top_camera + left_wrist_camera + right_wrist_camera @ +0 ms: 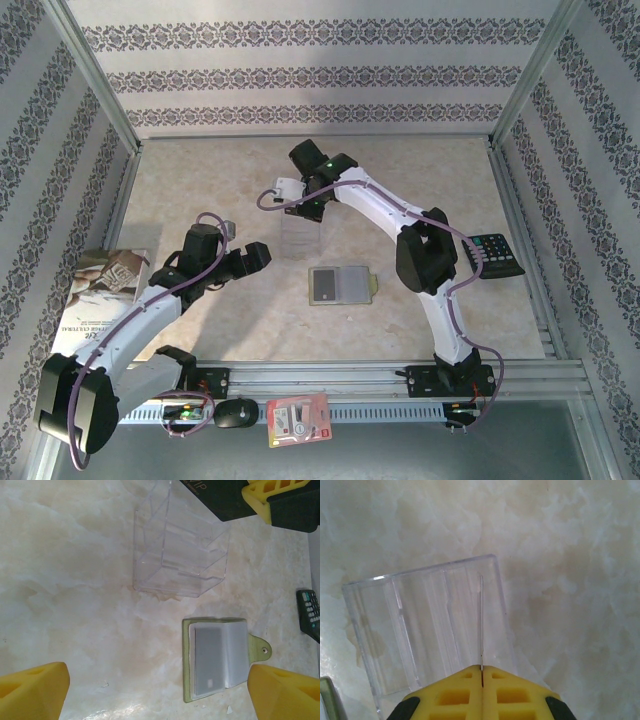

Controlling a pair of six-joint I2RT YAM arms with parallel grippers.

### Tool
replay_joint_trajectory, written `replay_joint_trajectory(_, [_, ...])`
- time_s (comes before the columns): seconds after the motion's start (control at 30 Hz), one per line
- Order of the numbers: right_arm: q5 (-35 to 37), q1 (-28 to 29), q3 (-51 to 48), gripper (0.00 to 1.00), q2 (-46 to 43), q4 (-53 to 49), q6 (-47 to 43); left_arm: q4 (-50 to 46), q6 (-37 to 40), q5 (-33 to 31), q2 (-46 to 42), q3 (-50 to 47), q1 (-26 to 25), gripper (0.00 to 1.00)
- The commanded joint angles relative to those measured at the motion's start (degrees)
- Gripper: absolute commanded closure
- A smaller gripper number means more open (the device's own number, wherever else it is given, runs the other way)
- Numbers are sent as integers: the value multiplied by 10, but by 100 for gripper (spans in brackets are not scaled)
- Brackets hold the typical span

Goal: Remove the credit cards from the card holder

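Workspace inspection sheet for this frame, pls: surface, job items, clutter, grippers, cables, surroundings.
Surface: marbled beige table, no spills seen.
Job's things: olive card holder lying open, grey card in its pocket; black card held over clear stand.
Clutter: calculator, book, red-and-white packet.
Grippers: left gripper open, empty; right gripper fingers shut on black card.
Cables: purple cables along both arms.
Surroundings: patterned walls, metal frame.

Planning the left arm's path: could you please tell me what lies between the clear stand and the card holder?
Nothing: bare table separates stand and holder, seen in the left wrist view.
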Motion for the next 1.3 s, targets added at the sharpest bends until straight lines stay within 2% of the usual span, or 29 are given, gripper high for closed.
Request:
replay_joint_trajectory(0.0, [-2,-4,-5,100,-10,9,-9,19,-3,8,3,-1,9,8])
replay_joint_trajectory(0.53, [-13,-1,-15,100,1,4,-9,33,-10,13,13,-4,11,8])
replay_joint_trajectory(0.6, [-10,-1,-15,94,2,8,-7,33,-10,13,14,-5,11,9])
replay_joint_trajectory(0.7, [6,-1,-23,78,-1,35,3,36,-11,15,12,-7,10,9])
replay_joint_trajectory(0.77, [16,0,-31,72,-7,57,7,37,-12,17,12,-8,11,9])
replay_joint_trajectory(0.93, [55,6,-51,70,-19,116,20,42,-16,20,14,-11,10,9])
replay_joint_trajectory(1.1, [35,9,-98,67,-68,185,53,54,-18,25,7,-16,11,7])
replay_joint_trajectory(1.13, [31,10,-105,65,-82,194,59,61,-20,27,3,-19,11,1])
replay_joint_trajectory(1.27, [25,22,-136,64,-130,227,100,89,-29,36,-4,-28,11,0])
